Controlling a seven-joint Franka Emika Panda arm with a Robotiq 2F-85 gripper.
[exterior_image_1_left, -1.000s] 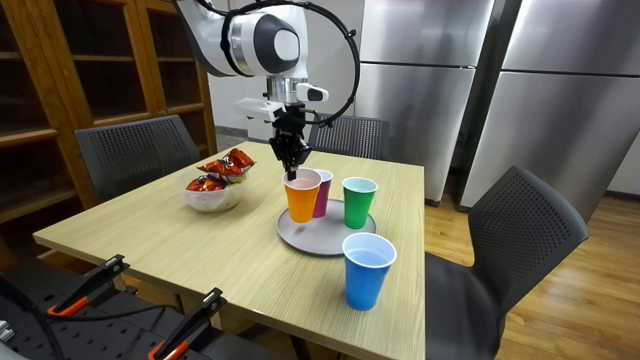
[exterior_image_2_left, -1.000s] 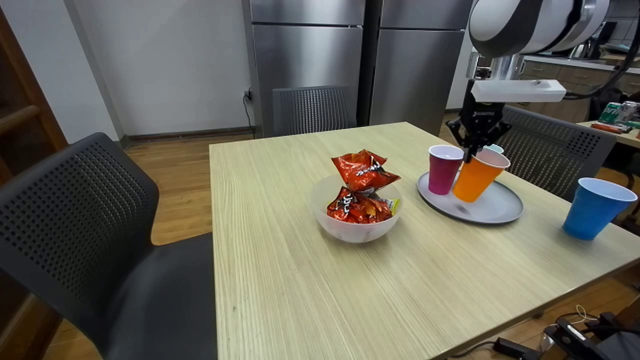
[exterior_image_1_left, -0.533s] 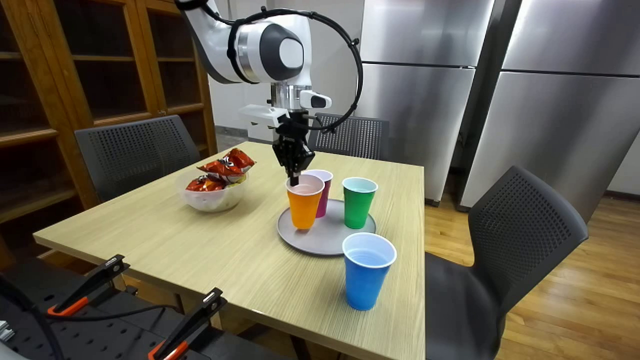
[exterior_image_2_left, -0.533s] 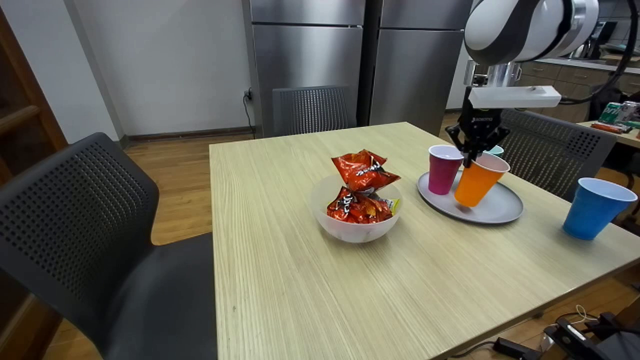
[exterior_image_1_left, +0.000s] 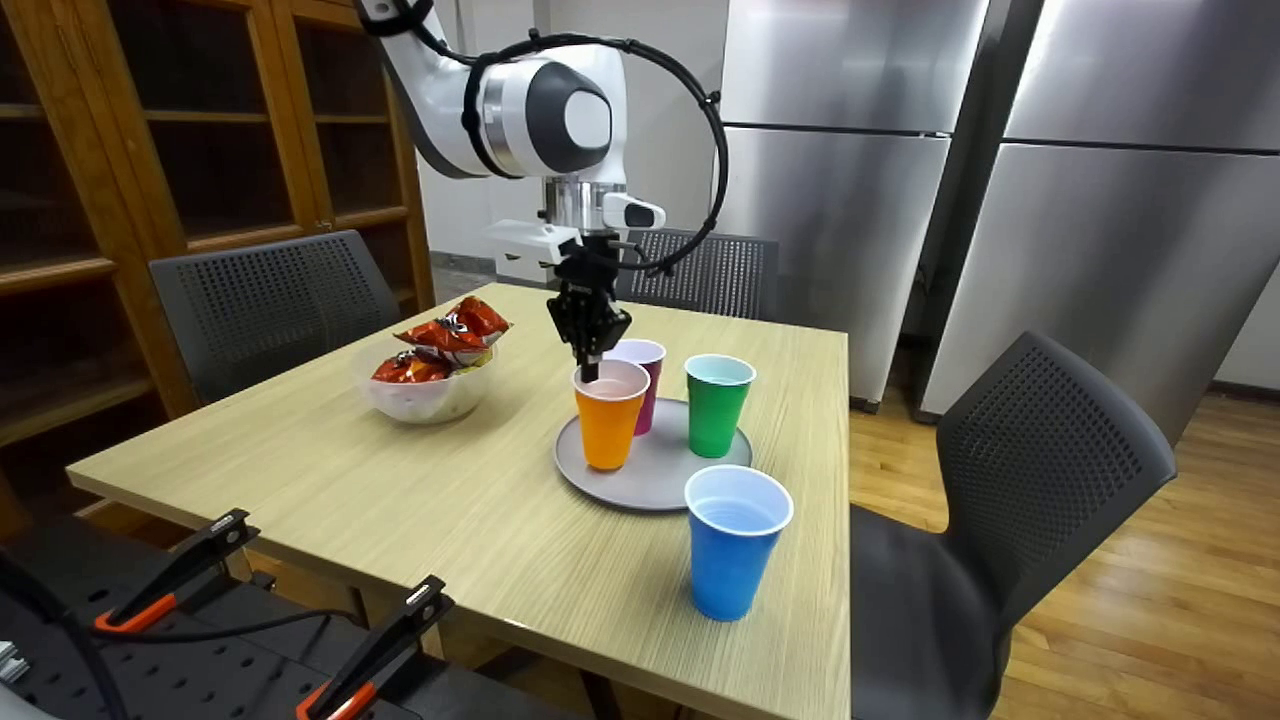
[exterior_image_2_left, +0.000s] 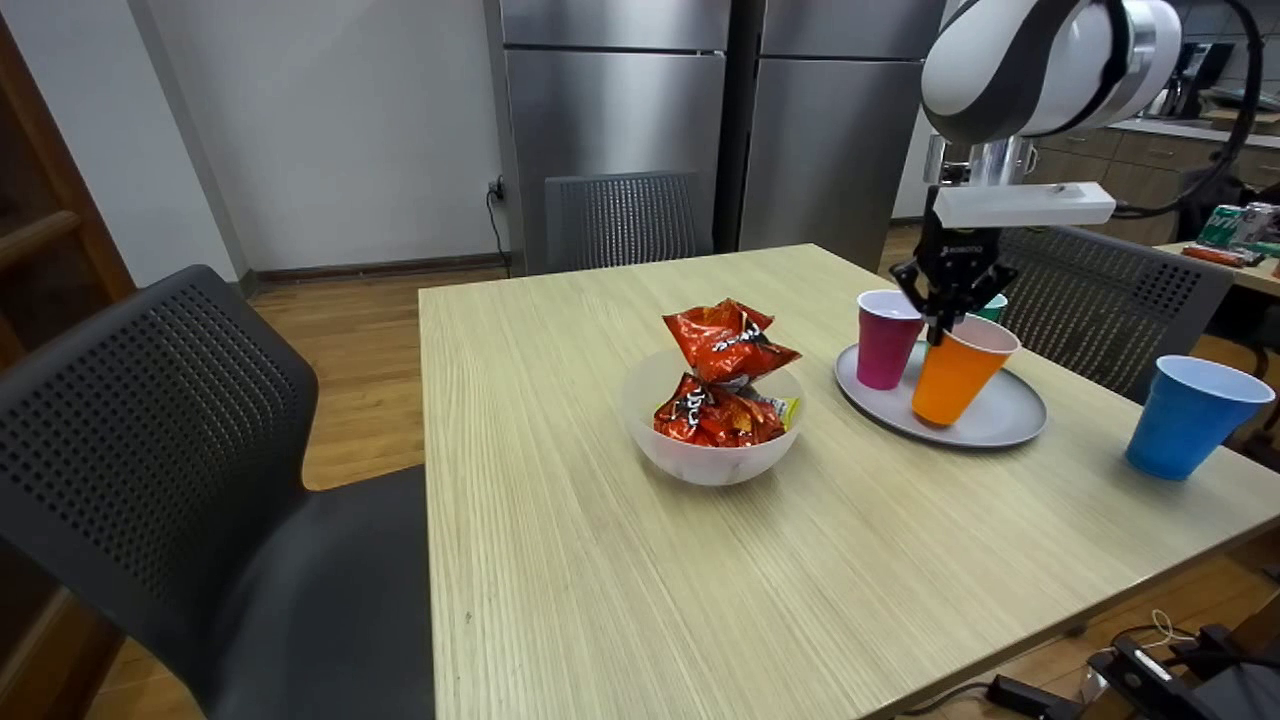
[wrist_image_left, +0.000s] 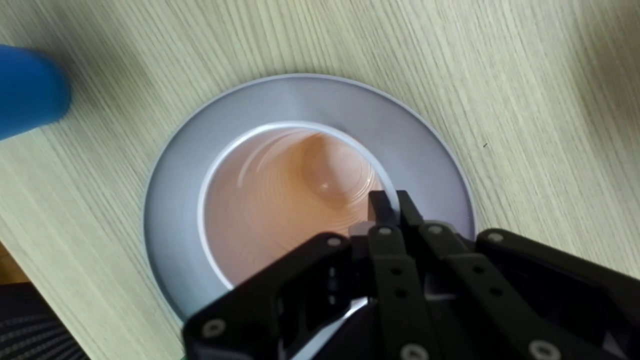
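On the table (exterior_image_2_left: 700, 540), a plate (exterior_image_1_left: 650, 482) lies beneath, perhaps touching, the orange cup (exterior_image_2_left: 958, 380), which the jaws pinch on one side only, so it could swivel and knock the purple cup (exterior_image_2_left: 886, 345).

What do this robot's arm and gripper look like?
The arm is white and rounded, with dark grey patches and silvery bands. A black cable loops alongside. Near a silver collar sits a white bar. The gripper is black and jointed, with small pale lettering; its slim fingers show round, pale screw heads.
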